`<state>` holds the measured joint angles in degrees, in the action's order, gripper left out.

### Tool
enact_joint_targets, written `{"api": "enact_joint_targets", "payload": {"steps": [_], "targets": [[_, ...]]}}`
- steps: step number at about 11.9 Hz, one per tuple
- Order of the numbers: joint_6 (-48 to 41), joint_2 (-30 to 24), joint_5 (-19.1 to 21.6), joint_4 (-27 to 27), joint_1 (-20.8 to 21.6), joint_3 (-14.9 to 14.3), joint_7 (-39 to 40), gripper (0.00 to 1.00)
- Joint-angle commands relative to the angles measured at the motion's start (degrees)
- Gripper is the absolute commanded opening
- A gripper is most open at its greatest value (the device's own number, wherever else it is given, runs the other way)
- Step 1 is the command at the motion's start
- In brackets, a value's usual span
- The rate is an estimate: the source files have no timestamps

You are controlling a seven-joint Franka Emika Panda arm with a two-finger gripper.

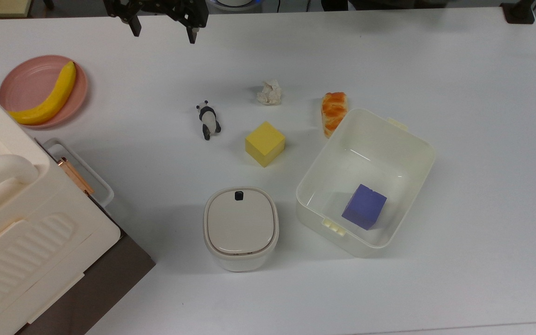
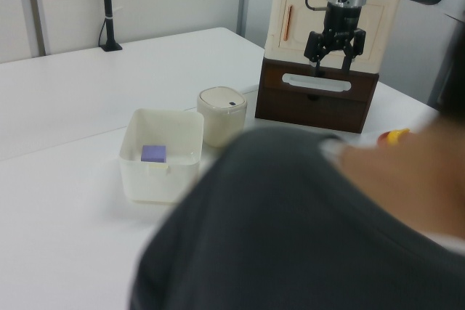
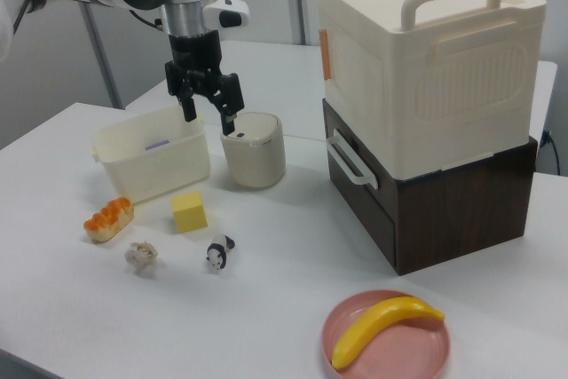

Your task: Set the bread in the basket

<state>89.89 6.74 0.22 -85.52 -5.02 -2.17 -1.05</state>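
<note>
Pincer (image 1: 163,29) open, empty, raised at the desk's far edge. Bread (image 1: 333,113) lies well right and nearer in the top view, long axis near-far, touching the basket (image 1: 418,139).

Orange-brown bread (image 1: 333,113), cream basket (image 1: 414,139), purple cube (image 1: 364,206).

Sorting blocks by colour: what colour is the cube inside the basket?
Purple cube, clearest in the top view, in the basket.
</note>
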Motion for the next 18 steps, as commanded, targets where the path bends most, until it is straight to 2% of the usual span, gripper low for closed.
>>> {"api": "enact_joint_targets", "payload": {"steps": [1, 12, 18], "targets": [[-1.04, -0.50, -0.84, -0.35, 0.37, 0.06, 0.78, 1.00], [-1.56, -0.67, -0.13, -0.61, 0.54, 0.33, 0.43, 1.00], [-1.56, -0.76, -0.22, -2.80, 1.77, 0.59, 1.40, 1.00]]}}
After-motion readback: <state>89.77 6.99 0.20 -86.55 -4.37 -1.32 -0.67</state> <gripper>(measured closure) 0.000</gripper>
